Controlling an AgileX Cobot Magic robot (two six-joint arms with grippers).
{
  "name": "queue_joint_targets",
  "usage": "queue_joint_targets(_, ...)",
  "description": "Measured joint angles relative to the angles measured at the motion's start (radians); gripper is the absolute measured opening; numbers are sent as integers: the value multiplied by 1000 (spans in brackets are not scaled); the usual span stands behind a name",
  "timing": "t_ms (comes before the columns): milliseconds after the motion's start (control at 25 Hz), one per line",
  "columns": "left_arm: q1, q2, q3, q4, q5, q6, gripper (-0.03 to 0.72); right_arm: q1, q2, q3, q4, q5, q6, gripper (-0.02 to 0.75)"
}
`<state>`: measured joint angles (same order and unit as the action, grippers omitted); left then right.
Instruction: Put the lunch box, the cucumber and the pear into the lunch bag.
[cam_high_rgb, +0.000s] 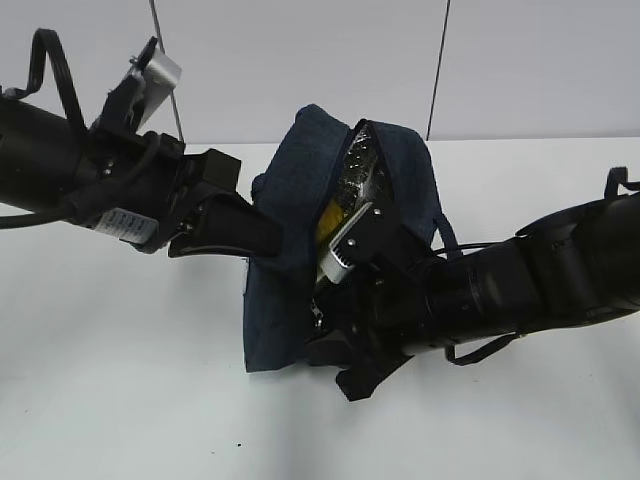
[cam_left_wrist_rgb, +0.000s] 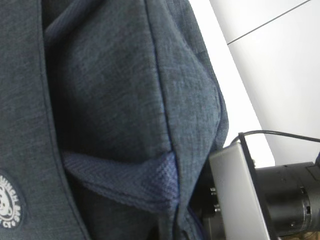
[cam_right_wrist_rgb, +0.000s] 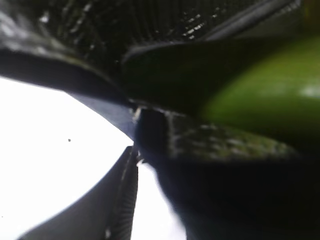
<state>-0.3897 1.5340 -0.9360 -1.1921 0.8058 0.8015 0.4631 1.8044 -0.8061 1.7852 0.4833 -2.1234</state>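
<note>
Bag (cam_high_rgb: 290, 200) was seen standing mid-counter (cam_high_rgb: 120, 400), toward rear edge, mouth gaping. Left hand (cam_high_rgb: 262, 240) was pressed shut against bag's left side, fabric pinched. Right hand (cam_high_rgb: 335, 300) was reached into bag's mouth; jaws were hidden in exterior view, so held partly open, grip could not be told. Cucumber (cam_right_wrist_rgb: 265, 95) was seen blurred, close beside right hand inside bag. Yellow patch, likely pear (cam_high_rgb: 328, 222), was glimpsed within opening.

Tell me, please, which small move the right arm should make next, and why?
Probably push a little deeper, then release. The right gripper is at the open mouth of the dark navy fabric lunch bag, and the smooth green cucumber lies close before its camera, while the left gripper pinches the bag's side.
</note>
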Motion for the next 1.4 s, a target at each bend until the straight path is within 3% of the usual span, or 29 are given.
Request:
queue_joint_targets(1000, 0, 0, 0, 1, -2, 3, -16, 0, -60, 13, 0, -115, 73, 253)
queue_joint_targets(1400, 0, 0, 0, 3, -1, 3, -16, 0, -61, 15, 4, -61, 58, 253)
